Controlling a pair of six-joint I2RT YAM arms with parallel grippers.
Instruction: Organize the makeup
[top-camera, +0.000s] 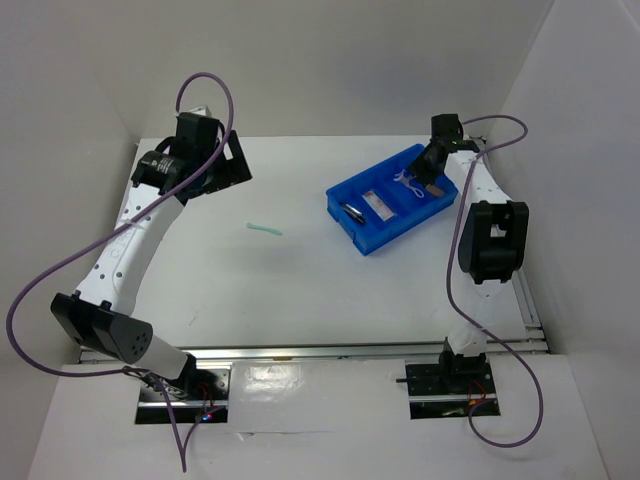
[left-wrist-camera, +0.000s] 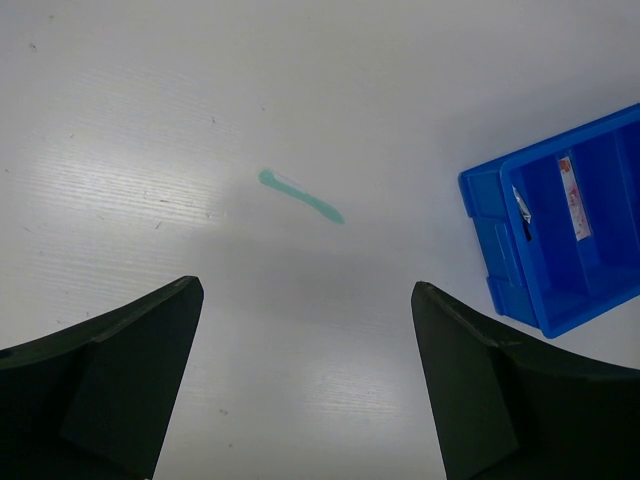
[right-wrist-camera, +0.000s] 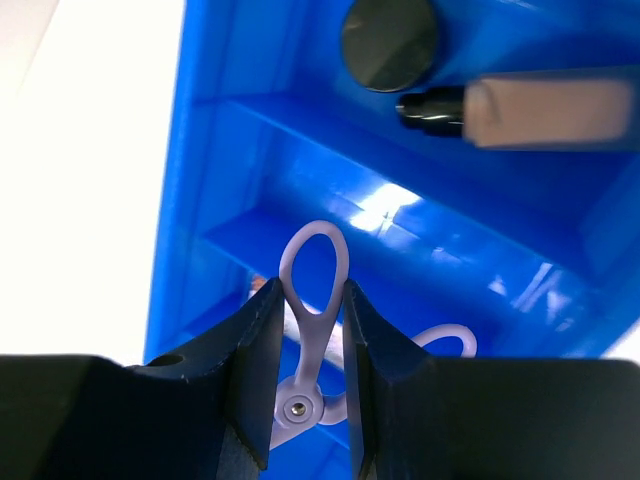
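The makeup (top-camera: 356, 212) lies mostly in the blue bin, with one piece out on the table (top-camera: 300, 300). The blue bin (top-camera: 372, 238) sits askew toward the far right corner of the desk, well clear of the near edge. The left gripper (left-wrist-camera: 305, 288) hangs over the far left corner with its fingers spread wide and nothing between them. The right gripper (right-wrist-camera: 308, 290) is above the middle of the bin, its fingers drawn in close and pinching the purple looped piece (right-wrist-camera: 296, 405) by its stem, one loop standing up between the fingertips. In the bin's right end compartment, the tan cylinder with black end (right-wrist-camera: 545, 110) lies on its side with the round black pot (right-wrist-camera: 390, 42) just beside its dark tip. The clear pinkish packet (left-wrist-camera: 572, 198) lies flat in a middle compartment. The mint-green stick (left-wrist-camera: 300, 196) lies alone on the bare table, left of the bin and well apart from it, towards the far edge.
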